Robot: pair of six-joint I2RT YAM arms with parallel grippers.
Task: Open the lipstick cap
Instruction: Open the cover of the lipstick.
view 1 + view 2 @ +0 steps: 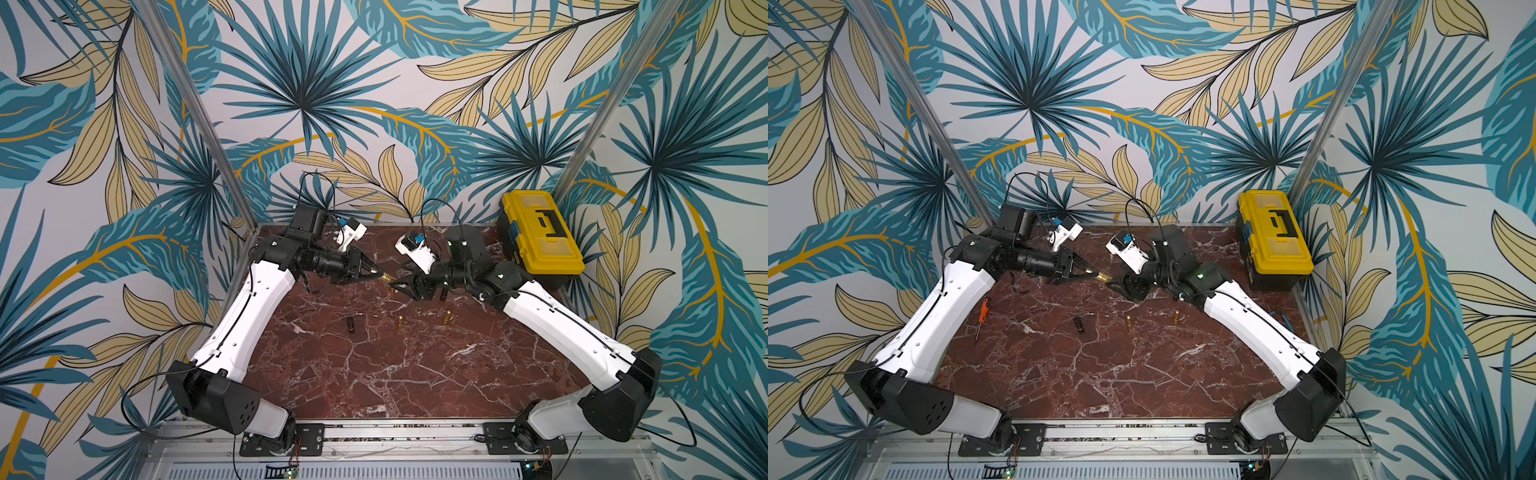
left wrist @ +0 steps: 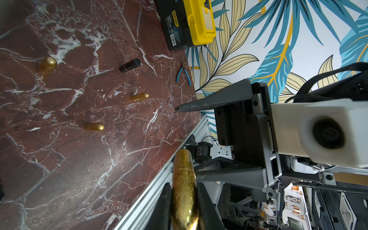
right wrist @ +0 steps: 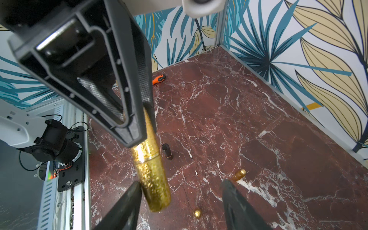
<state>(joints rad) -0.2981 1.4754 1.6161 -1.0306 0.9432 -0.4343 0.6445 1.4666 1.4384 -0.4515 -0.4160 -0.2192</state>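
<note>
Red marble bench (image 1: pixel 374 374) lies below. Gold lipstick (image 3: pixel 151 175) is pinched by the left end effector (image 1: pixel 379 274), its free end between the spread right end effector (image 3: pixel 181 185). It is judged light, rigid and slick, best gripped beyond the seam.

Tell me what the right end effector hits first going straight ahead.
The gold lipstick, clamped in the left end effector: its free end sits between the open fingers of the right end effector. Contact unclear.
</note>
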